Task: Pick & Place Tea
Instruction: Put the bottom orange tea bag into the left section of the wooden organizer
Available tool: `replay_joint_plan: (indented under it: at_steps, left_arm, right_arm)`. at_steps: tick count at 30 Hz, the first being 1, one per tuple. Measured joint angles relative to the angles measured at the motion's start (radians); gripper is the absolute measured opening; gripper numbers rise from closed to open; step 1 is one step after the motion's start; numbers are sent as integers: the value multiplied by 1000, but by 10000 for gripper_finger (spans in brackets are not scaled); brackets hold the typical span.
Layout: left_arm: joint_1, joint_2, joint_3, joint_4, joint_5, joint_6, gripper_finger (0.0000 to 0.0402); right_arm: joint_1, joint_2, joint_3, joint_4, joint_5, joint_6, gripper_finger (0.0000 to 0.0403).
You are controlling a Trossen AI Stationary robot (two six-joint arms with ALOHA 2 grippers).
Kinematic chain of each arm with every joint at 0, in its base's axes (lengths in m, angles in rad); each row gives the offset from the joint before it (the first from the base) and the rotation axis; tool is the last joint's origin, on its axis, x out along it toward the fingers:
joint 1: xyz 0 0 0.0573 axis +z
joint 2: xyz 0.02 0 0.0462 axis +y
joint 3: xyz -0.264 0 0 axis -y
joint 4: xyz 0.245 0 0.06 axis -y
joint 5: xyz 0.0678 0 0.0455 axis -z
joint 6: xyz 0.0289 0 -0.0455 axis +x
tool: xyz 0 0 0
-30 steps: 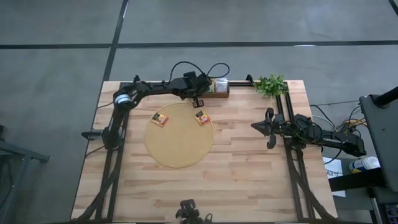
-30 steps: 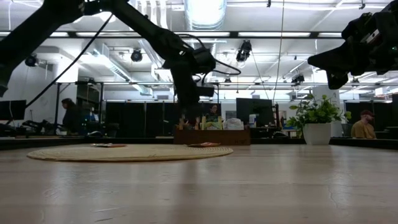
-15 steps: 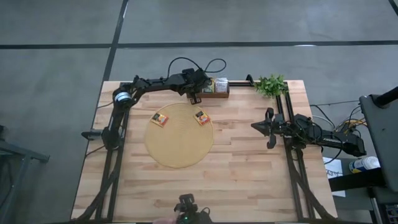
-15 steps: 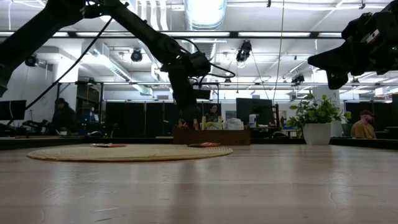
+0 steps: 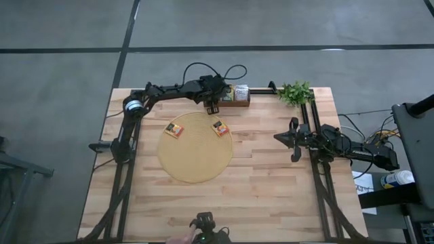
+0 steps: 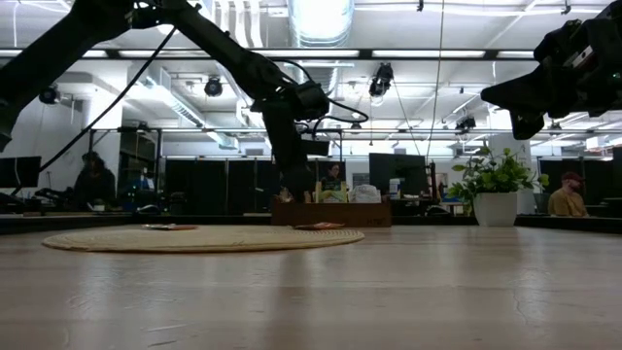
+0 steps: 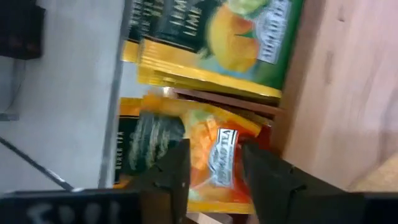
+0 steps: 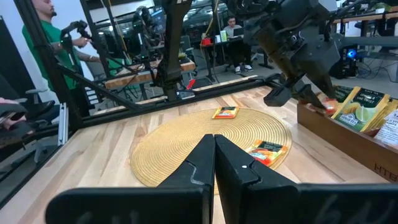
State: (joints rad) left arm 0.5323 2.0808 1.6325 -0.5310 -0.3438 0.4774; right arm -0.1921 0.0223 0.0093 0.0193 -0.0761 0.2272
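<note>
Up at the far edge of the worktop [image 5: 271, 196], the left tool [image 7: 214, 163] was dipped into the left end of the wooden tray [image 5: 234, 102]. Its fingers [image 7: 171, 177] were partly spread on either side of an orange tea sachet [image 7: 205, 155] standing in the end compartment. Whether they actually pinched it, couldn't tell. Green-yellow sachets [image 7: 217, 43] stood in the next compartment, just beside. More sachets filled the rest of the tray in the right wrist view, green-yellow ones [image 8: 360, 109] leaning upright.

Round tan mat [image 5: 195, 147] lay near the tray, toward the left-middle of the worktop. Two orange sachets lay flat on it, one [image 5: 175, 130] near the mat's left rim, one [image 5: 220, 127] near its right rim, well apart.

Potted plant [image 5: 295, 93] sat at the far right corner. Right tool [image 8: 214, 152] hung above the right side of the worktop, fingers pressed together, holding nothing.
</note>
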Motion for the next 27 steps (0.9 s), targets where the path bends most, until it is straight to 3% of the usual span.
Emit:
replay_joint_plan:
  at_steps: [5,11,14,20,27]
  left_arm:
    - [0,-2,19,-20,2,20,187]
    - [3,-3,31,-23,-146,81,229]
    - [7,-5,32,-23,-143,90,233]
    - [12,3,32,-22,-19,65,234]
    - [23,55,27,10,-62,87,234]
  right_arm:
    - [0,0,0,0,0,0,9]
    - [0,0,0,0,0,0,9]
    - [0,0,0,0,0,0,9]
    - [0,0,0,0,0,0,9]
    - [0,0,0,0,0,0,9]
